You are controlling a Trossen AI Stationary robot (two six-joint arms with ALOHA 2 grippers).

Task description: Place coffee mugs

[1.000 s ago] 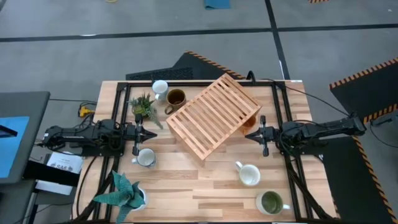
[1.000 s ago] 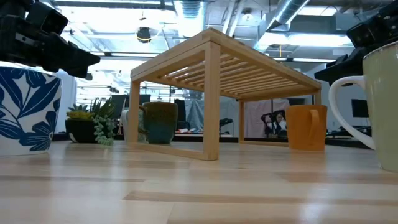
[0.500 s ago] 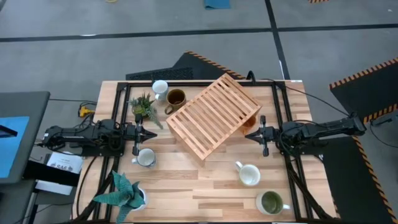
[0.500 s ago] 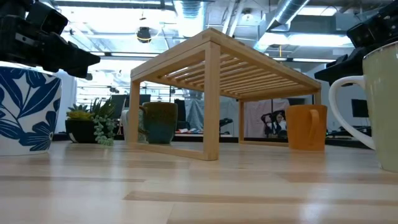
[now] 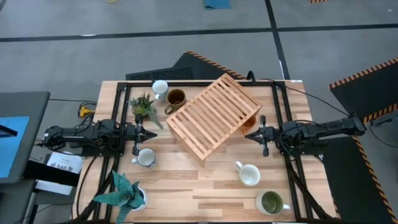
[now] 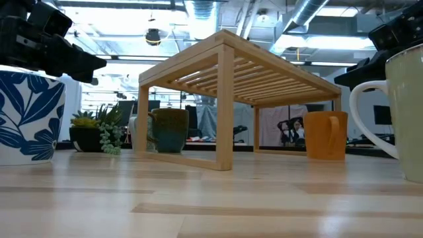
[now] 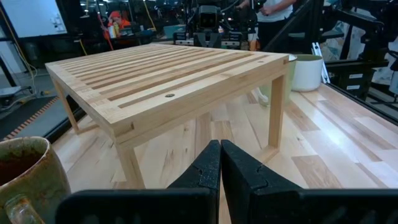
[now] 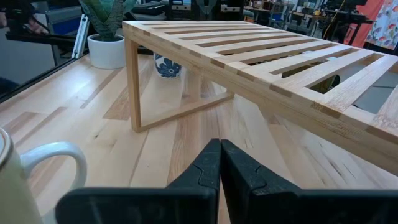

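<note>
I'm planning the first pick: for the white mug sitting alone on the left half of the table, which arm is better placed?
Left. The left gripper, shut and empty, hangs just above the white mug in the high view. The right gripper, also shut, waits across the wooden rack, nearer the cream mug.

- The orange mug (image 5: 249, 122) is mostly hidden under the rack (image 5: 213, 115) in the high view.
- The pale mug (image 6: 396, 112) is cut by the low view's edge.

Slatted rack (image 5: 213, 116) between both closed tools.
</note>
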